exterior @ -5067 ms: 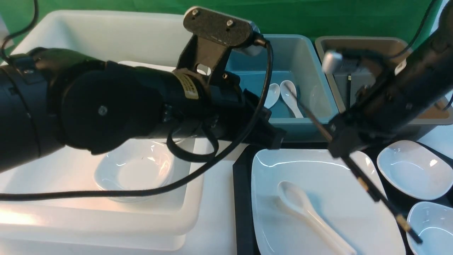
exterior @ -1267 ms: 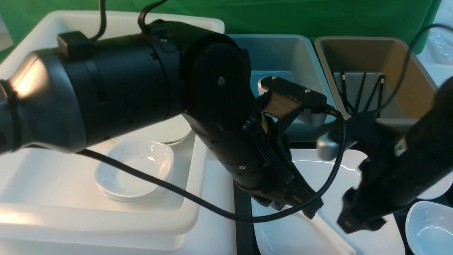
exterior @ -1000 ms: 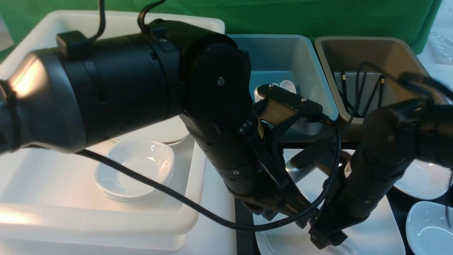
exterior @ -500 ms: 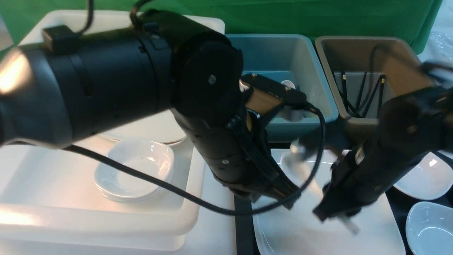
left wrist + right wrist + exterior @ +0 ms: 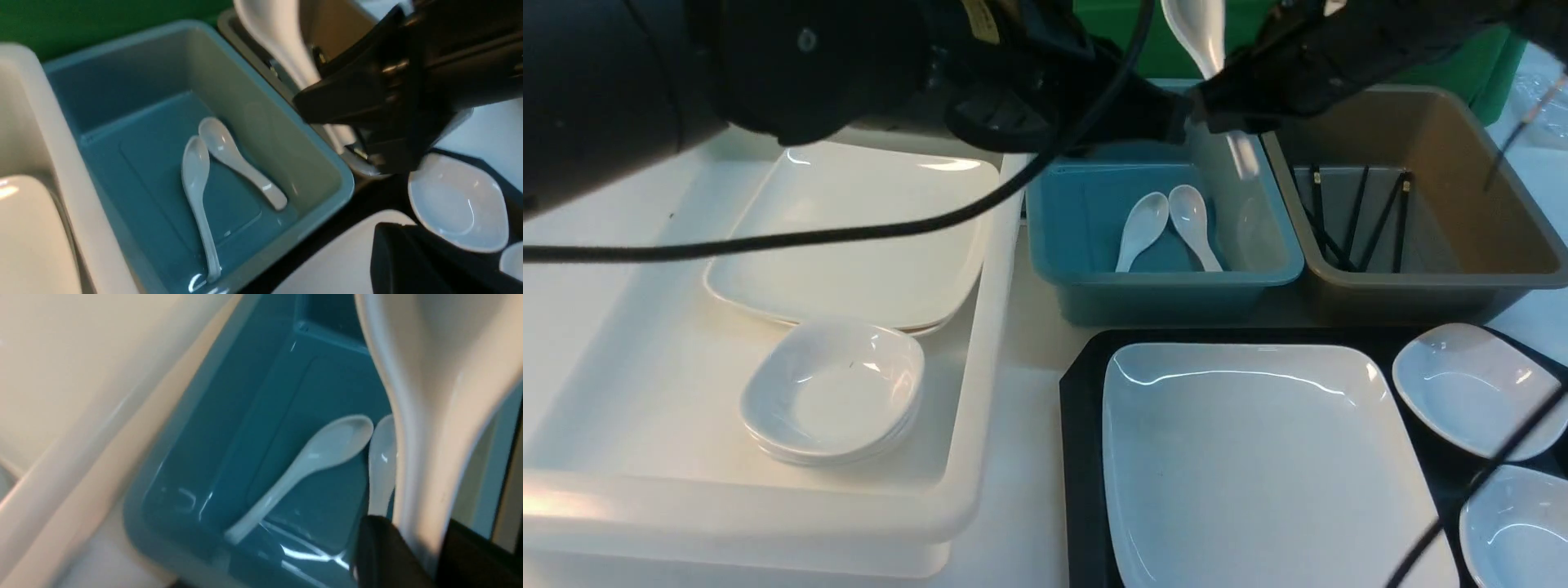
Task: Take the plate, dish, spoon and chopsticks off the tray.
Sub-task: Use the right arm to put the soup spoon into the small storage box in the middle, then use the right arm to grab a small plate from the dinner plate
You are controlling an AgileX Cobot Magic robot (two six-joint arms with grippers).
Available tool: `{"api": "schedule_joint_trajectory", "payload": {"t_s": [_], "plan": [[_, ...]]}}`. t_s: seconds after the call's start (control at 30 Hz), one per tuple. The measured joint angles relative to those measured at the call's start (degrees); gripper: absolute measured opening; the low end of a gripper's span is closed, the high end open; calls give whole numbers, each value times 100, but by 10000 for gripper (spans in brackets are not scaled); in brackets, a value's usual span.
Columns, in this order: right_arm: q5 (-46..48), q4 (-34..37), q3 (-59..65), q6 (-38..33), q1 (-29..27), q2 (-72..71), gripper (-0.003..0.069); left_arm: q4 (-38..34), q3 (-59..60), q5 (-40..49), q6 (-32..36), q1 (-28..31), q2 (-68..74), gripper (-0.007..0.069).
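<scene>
My right gripper (image 5: 1221,102) has the white spoon (image 5: 1196,24) between its fingers and holds it high over the far right side of the blue tub (image 5: 1160,286), bowl end up. In the right wrist view the spoon's handle (image 5: 423,522) sits between the two dark fingers (image 5: 380,555). The large white plate (image 5: 1258,465) lies bare on the black tray (image 5: 1081,457), with two small dishes (image 5: 1470,392) (image 5: 1519,523) at its right. Black chopsticks (image 5: 1356,216) lie in the brown tub (image 5: 1437,286). My left gripper (image 5: 1168,118) hovers beside the right one; one finger (image 5: 408,261) shows.
Two more white spoons (image 5: 1168,224) lie in the blue tub. The big white tub (image 5: 964,490) on the left holds another squarish plate (image 5: 849,237) and stacked small dishes (image 5: 833,392). A green backdrop stands behind the tubs.
The right gripper closed on the spoon over the plate, then lifted it up and back to above the blue tub. The left arm rose away from the plate too.
</scene>
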Motion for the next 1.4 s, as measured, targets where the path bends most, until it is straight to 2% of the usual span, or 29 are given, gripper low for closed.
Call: {"api": "schedule_joint_trajectory", "payload": {"t_s": [0.1,0.2,0.3,0.37,0.4,0.43,0.47,0.53,0.57,0.6,0.63,0.7,0.73,0.8,0.9,0.97,1.0,1.1,1.13,1.17,1.2,1.23,1.27,1.33,1.4], "plan": [[-71,2,-633,193,-34,773,146,143,0,-51,0,0,0,2],[-130,2,-1018,373,-41,1319,213,196,0,96,0,0,18,2],[23,13,-1123,445,-41,1526,400,221,0,309,0,0,30,2],[514,-53,-1205,452,-41,1477,514,235,0,452,0,0,41,2],[513,-53,-1205,452,-41,1477,519,235,0,461,0,0,41,2],[938,-213,-1272,452,-41,1369,537,235,0,523,0,0,48,2],[1306,-337,-1318,452,-41,1260,528,237,0,564,0,0,48,2],[2262,-647,-1363,290,-41,834,420,237,0,636,0,0,48,2],[2609,-763,-1351,222,-47,668,329,237,0,651,0,0,48,2],[2661,-783,-1343,222,-47,624,308,237,0,651,0,0,48,2],[2898,-859,-1214,154,-80,267,170,237,0,708,0,0,48,2],[2929,-909,-817,133,-152,-334,69,230,0,825,0,0,48,2],[2929,-908,-764,133,-165,-398,64,230,0,825,0,0,48,2],[2929,-964,238,103,-261,-1335,27,225,0,1213,20,0,48,2],[2917,-999,1285,-2,-294,-1998,24,194,0,1664,118,0,53,2],[2844,-999,2464,-37,-308,-2738,34,97,0,2101,242,0,68,2],[2622,-985,3342,-37,-308,-3173,59,-43,0,2345,343,0,88,2],[2316,-985,4258,-38,-308,-3559,121,-267,0,2549,542,0,127,2],[2060,-991,5052,-38,-308,-3809,215,-559,0,2736,851,-22,177,2],[2059,-996,5052,-38,-308,-3809,226,-590,0,2758,888,-21,186,2],[1910,-1002,5548,-38,-308,-3907,299,-786,0,2876,1133,-78,235,2],[1888,-1002,5610,-38,-308,-3914,323,-847,0,2909,1253,-98,252,2],[1635,-1007,6124,-33,-308,-3952,421,-1059,0,3027,1561,-252,347,2],[1372,-1007,6411,-3,-308,-3956,482,-1150,0,3078,1877,-436,457,2],[1188,-1053,6606,58,-308,-3956,513,-1207,0,3099,2146,-647,591,2]]}}
